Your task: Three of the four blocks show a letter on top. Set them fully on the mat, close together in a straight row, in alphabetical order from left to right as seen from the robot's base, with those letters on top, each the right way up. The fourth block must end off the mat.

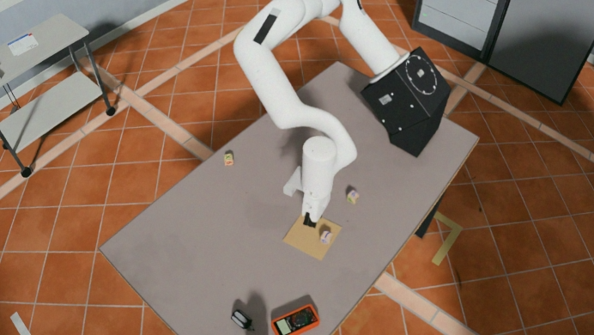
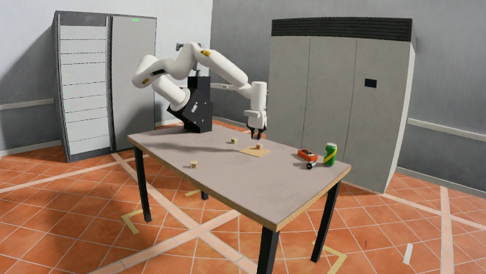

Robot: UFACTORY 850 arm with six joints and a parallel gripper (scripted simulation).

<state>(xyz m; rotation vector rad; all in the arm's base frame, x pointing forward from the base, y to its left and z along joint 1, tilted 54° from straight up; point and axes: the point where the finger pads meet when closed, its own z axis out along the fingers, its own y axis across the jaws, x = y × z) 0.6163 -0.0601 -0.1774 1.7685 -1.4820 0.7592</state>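
Note:
A tan mat lies on the grey table. One letter block stands on the mat's right part. A second block sits on the table off the mat, toward the robot's base. A third block sits far off near the table's edge. My gripper hangs above the mat's near corner, shut on the fourth block, which the fingers mostly hide.
An orange multimeter, a small black device and a green can stand at the table's far end. The black robot base fills the opposite end.

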